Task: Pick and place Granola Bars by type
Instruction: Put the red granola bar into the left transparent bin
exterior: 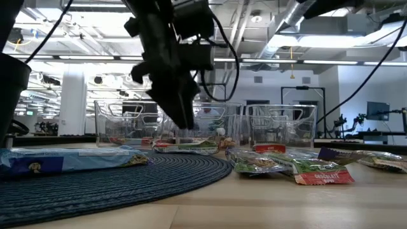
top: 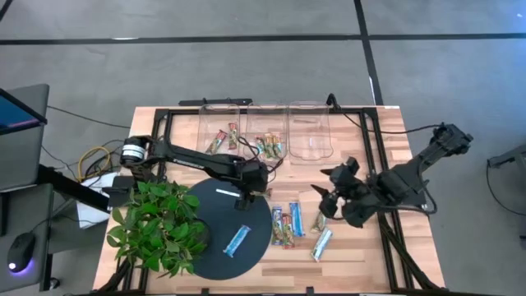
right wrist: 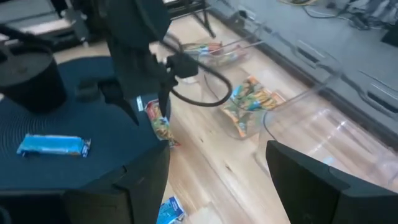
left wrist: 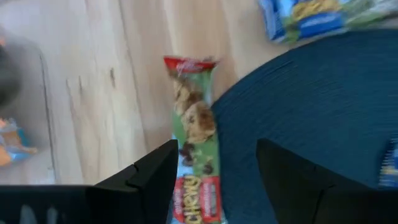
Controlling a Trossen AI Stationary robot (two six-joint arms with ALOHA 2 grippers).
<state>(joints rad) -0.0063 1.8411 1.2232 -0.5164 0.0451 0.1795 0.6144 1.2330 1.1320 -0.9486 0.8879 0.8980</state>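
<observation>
A green-and-red granola bar point(left wrist: 196, 134) lies flat at the far right edge of the dark round mat point(top: 215, 247), partly on the wood. My left gripper point(left wrist: 214, 186) hangs open just above it, one finger on each side, touching nothing; the low view shows the left gripper point(exterior: 183, 117) clear of the mat. A blue bar point(top: 237, 240) lies on the mat. Several more bars point(top: 288, 224) lie on the wood right of the mat. My right gripper point(top: 329, 200) is open and raised over the table's right half, holding nothing.
Three clear bins stand along the far edge: the left bin point(top: 220, 123) and the middle bin point(top: 268, 123) hold bars, and the right bin point(top: 309, 131) shows none. A leafy green plant point(top: 156, 226) stands at the near left. A small white strip point(top: 226, 191) lies on the mat.
</observation>
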